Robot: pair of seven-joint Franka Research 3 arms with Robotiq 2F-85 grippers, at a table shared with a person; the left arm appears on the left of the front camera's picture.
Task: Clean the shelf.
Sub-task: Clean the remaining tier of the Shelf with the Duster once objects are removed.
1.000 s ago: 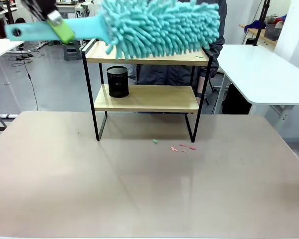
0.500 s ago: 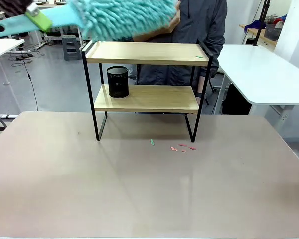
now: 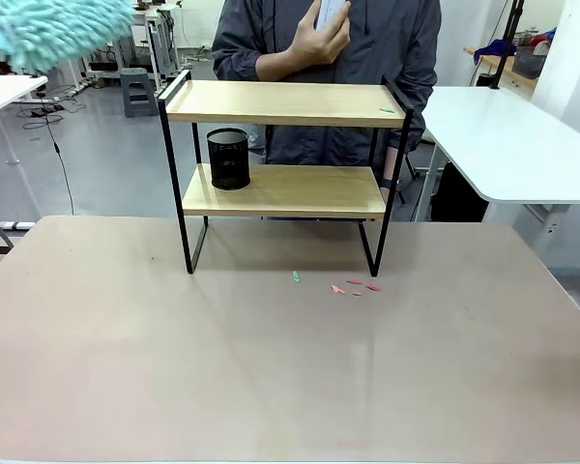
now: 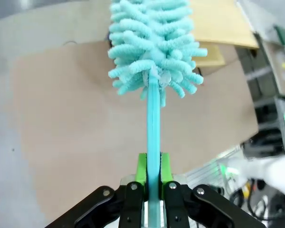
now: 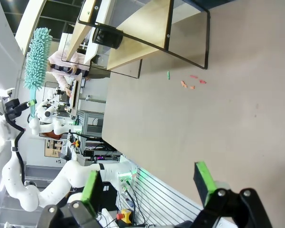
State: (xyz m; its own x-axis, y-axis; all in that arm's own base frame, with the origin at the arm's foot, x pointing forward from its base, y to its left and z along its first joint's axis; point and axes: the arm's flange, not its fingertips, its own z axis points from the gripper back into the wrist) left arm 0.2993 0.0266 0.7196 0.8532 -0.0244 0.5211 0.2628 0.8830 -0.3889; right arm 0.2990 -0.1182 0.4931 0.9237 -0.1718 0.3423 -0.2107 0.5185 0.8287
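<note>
Workshop floor and white furniture made the background; the beige table (image 3: 271, 367) filled the lower half of the front view. Behind the far edge stood a person (image 3: 387, 58), one raised palm (image 3: 314, 39) at chest height holding something pale I could not identify. At upper centre the shelf (image 3: 280, 101) stood upright on the far part of the table, both boards level. In the upper left corner the teal duster (image 3: 48, 29) hung clear of the shelf and above its top board, touching nothing. The left hand (image 4: 153, 172) was clamped on the duster's flat handle, a pad on either side. The right hand (image 5: 147, 184) gaped with nothing in it. A black mesh cup (image 3: 228, 159) sat at the left end of the lower board. A green scrap (image 3: 388, 110) lay at the right end of the top board. Pink scraps (image 3: 356, 286) and a green bit (image 3: 296, 276) lay on the table near the shelf's right leg.

Risks, as judged: a low pass could tip the cup. A hard push could shift the light shelf. The thin handle could pivot in the clamp. A short sweep would miss the green scrap. The person stood close to any long stroke.
</note>
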